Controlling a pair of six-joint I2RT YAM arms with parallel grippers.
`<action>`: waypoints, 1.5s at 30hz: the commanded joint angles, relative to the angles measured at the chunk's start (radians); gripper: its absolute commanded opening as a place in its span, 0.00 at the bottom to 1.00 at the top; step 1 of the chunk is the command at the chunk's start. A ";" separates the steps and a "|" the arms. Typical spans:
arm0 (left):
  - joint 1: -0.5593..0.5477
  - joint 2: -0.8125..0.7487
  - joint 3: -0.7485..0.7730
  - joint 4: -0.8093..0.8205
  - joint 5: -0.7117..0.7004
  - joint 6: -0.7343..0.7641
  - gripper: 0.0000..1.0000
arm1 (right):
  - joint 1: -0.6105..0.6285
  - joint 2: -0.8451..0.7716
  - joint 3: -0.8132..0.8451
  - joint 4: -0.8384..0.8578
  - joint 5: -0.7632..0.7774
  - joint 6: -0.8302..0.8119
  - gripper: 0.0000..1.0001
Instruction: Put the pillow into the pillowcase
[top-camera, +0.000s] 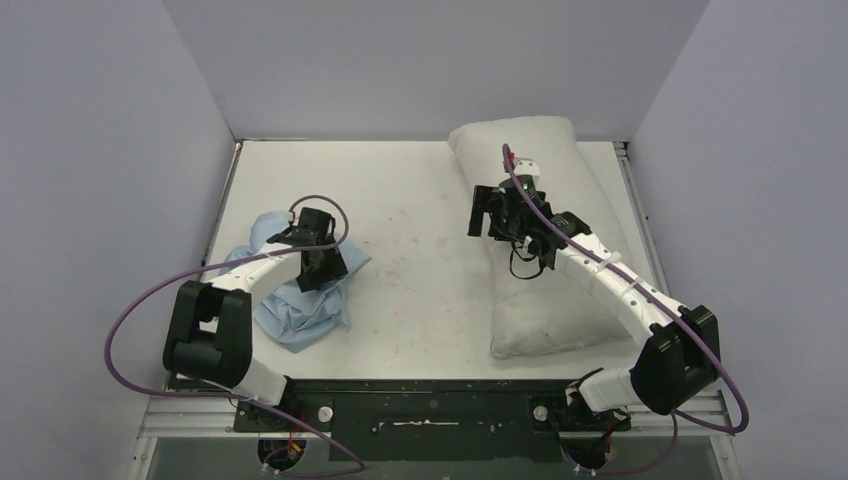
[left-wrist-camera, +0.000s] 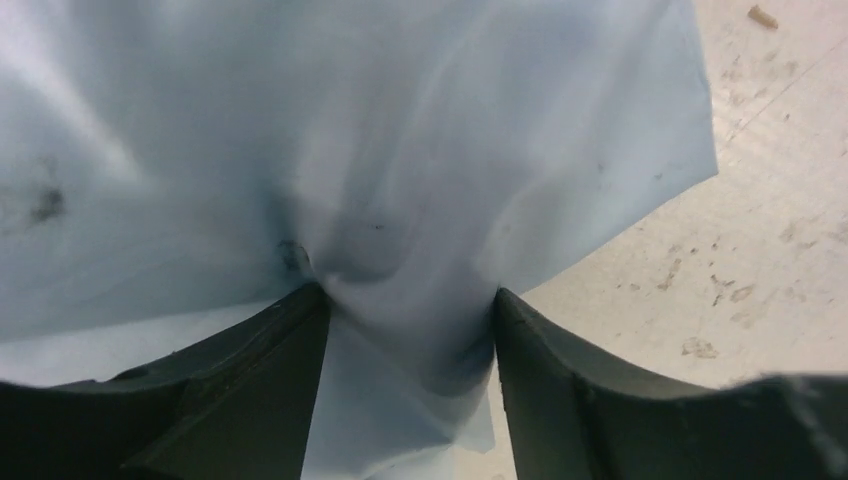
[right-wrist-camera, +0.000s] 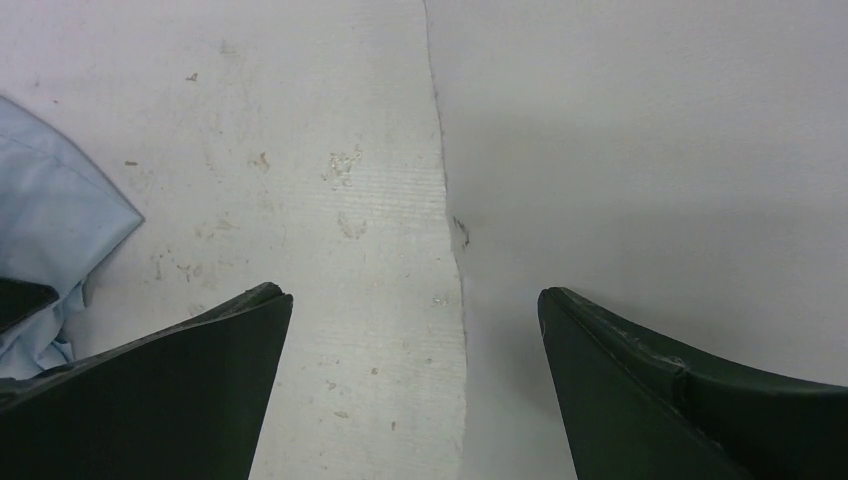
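The pillow (top-camera: 545, 280) is a plump white cushion lying lengthwise on the right of the table. The pillowcase (top-camera: 300, 305) is a crumpled light blue cloth on the left. My left gripper (top-camera: 322, 262) is down on the pillowcase. In the left wrist view its jaws (left-wrist-camera: 410, 300) stand partly apart with a puckered fold of the blue pillowcase (left-wrist-camera: 400, 150) between them. My right gripper (top-camera: 487, 215) is open at the pillow's left edge. In the right wrist view (right-wrist-camera: 415, 295) one finger is over the table and the other over the pillow (right-wrist-camera: 650, 150). A corner of the pillowcase (right-wrist-camera: 50, 210) shows at the left.
The white tabletop (top-camera: 420, 260) lies between cloth and pillow, scuffed and speckled (right-wrist-camera: 300, 150). Pale walls close in the back and both sides. A black base rail (top-camera: 430, 405) runs along the near edge.
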 joint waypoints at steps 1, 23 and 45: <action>-0.003 0.041 0.034 0.077 0.131 0.026 0.42 | 0.008 -0.047 -0.041 0.145 -0.058 -0.013 1.00; -0.306 0.154 0.460 0.126 0.250 -0.016 0.27 | 0.001 -0.245 -0.215 0.294 -0.119 0.039 1.00; -0.278 -0.253 0.044 0.141 0.276 0.083 0.53 | 0.031 -0.101 -0.424 0.491 -0.193 0.083 0.43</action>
